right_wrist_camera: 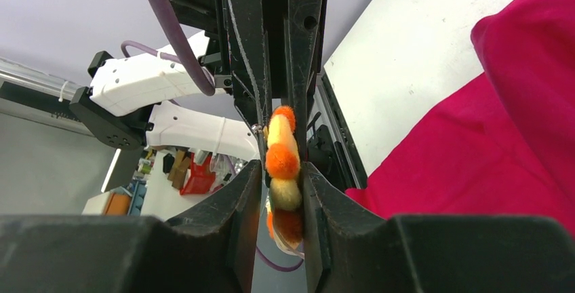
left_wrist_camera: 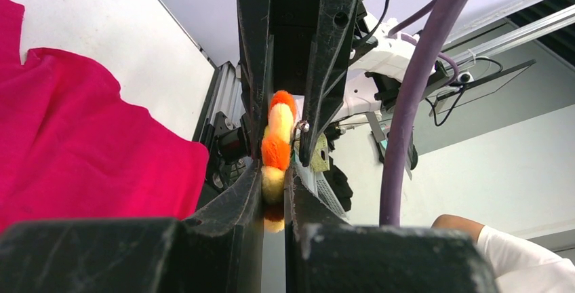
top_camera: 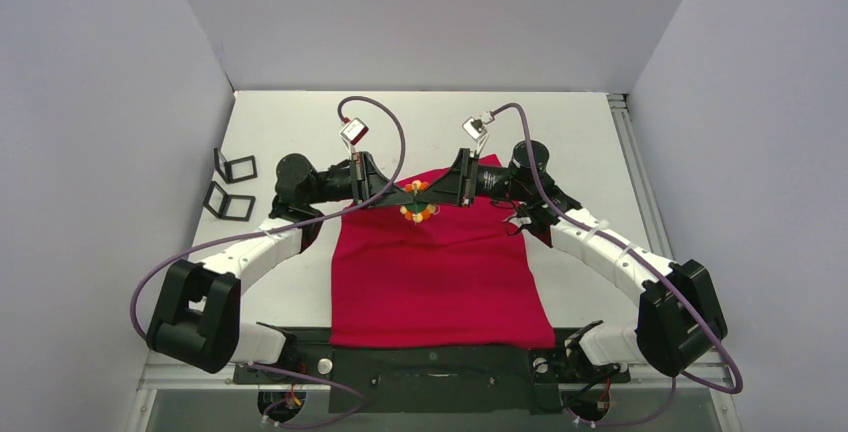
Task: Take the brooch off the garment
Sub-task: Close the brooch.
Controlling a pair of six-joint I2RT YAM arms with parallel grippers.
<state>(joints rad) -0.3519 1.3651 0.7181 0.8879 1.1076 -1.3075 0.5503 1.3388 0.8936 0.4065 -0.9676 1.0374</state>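
A fluffy orange-and-yellow pompom brooch (top_camera: pixel 418 211) is held in the air above a red T-shirt (top_camera: pixel 440 292) spread flat on a white table (top_camera: pixel 290 122). Both arms meet at it from opposite sides. The left gripper (left_wrist_camera: pixel 274 191) pinches the brooch in narrow jaws. The right gripper (right_wrist_camera: pixel 283 198), slightly wider, presses its two sides, probably to take it over from the left one. No container shows.

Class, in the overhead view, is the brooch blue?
No, the brooch against the red garment shows orange and yellow puffs.
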